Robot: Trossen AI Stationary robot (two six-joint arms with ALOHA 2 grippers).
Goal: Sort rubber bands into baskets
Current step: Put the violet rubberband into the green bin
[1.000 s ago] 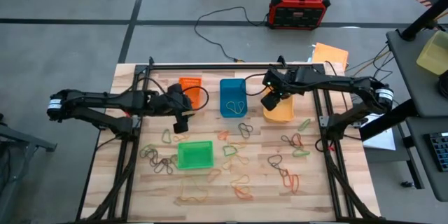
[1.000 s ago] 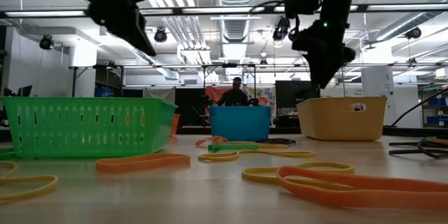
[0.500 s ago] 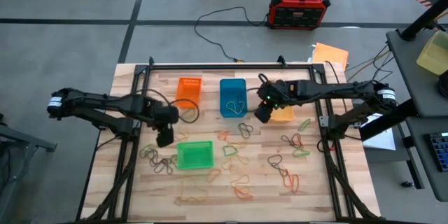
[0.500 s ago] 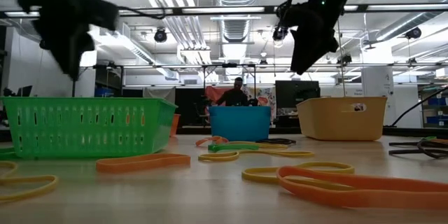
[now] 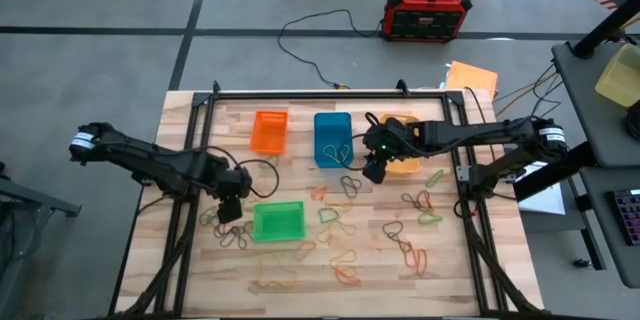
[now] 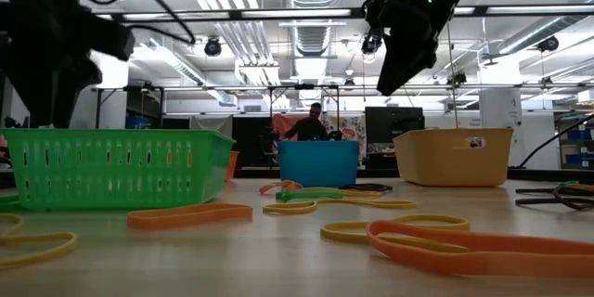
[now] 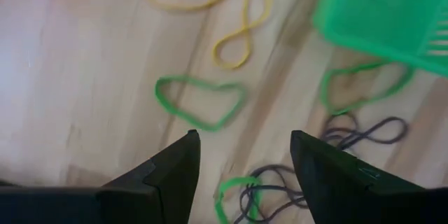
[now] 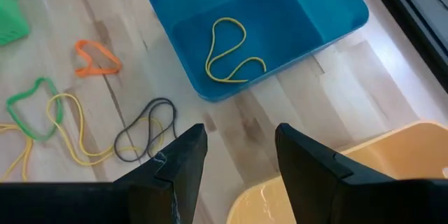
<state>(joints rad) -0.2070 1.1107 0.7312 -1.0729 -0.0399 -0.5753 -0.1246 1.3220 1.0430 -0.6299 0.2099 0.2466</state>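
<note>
Four baskets stand on the wooden table: orange [image 5: 269,131], blue [image 5: 332,139], yellow-orange [image 5: 402,161] and green [image 5: 277,221]. A yellow rubber band [image 8: 234,49] lies in the blue basket. Several rubber bands [image 5: 345,260] lie loose over the near half of the table. My left gripper [image 5: 232,210] points down, open and empty, just left of the green basket, above a green band [image 7: 199,101] and dark bands [image 7: 350,140]. My right gripper [image 5: 375,168] hangs open and empty between the blue and yellow-orange baskets, above a dark band [image 8: 143,136].
Black frame rails [image 5: 186,230] run along the table's left and right sides. A red-and-black box [image 5: 428,10] with cables sits on the floor beyond the far edge. A person [image 6: 314,122] stands far back in the room.
My left gripper has gone from beside the orange basket toward the near-left, sinking and turning until it points down beside the green basket's left end. My right gripper has swung from over the yellow-orange basket toward the table's left, toward the blue basket, and has rolled.
</note>
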